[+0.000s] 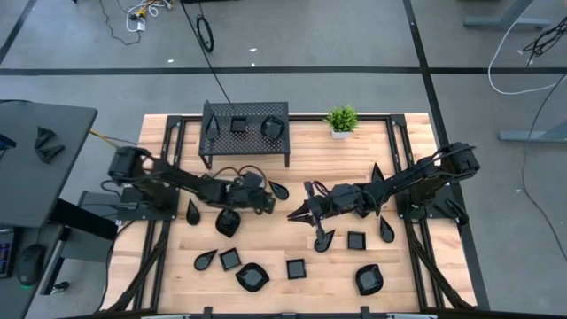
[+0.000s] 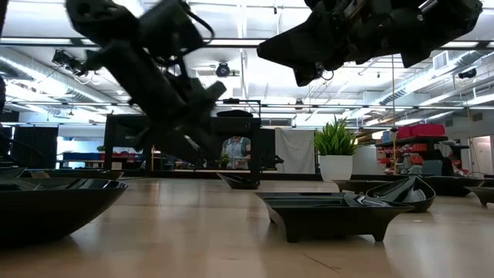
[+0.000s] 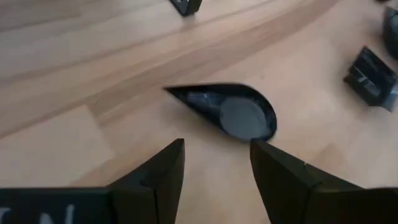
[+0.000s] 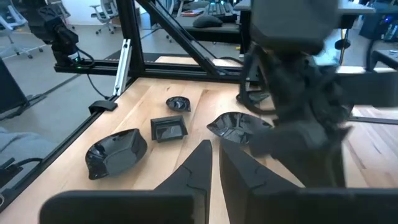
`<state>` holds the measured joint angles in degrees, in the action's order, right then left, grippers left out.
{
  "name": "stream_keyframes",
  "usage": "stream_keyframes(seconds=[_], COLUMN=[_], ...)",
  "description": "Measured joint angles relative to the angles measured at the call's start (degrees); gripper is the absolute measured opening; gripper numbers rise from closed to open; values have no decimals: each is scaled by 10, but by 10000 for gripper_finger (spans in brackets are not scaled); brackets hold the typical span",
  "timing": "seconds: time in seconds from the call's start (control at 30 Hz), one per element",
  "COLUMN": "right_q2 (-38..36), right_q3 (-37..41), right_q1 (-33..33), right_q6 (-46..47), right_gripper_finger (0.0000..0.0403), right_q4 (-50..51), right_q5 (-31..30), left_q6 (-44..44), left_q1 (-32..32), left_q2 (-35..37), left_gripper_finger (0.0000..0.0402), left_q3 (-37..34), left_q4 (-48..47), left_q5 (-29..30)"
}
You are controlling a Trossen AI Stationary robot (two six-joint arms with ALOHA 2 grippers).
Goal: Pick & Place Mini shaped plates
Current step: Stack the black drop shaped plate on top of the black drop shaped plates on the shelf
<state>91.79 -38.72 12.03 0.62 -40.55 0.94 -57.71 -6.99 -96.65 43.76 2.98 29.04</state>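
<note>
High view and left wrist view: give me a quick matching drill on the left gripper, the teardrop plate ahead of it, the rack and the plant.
1 left gripper
2 teardrop plate
3 rack
4 potted plant

a plates on top
b open, empty
c green, beside the rack
d flat on the wood

Pairs: 1-b, 2-d, 3-a, 4-c.
</note>
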Motion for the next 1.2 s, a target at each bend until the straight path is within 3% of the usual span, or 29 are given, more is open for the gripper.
stream_keyframes(seconds=[0.47,0.73,1.1,1.2], right_q2=[0,0,0,0], right_q3=[0,0,0,0], right_q1=[3,5,5,5], right_q6=[19,17,18,19], right_gripper_finger=[32,32,32,32], right_q4=[29,32,33,35], right_q5=[0,0,0,0], left_q6=[28,48,88,107], left_q1=[44,49,40,34], left_q2=[-103,-103,-89,-69], left_gripper_finger=[130,100,11,7], left_q3=[70,68,67,67], left_q4=[0,-1,-2,-6], left_q5=[-35,-36,-40,-41])
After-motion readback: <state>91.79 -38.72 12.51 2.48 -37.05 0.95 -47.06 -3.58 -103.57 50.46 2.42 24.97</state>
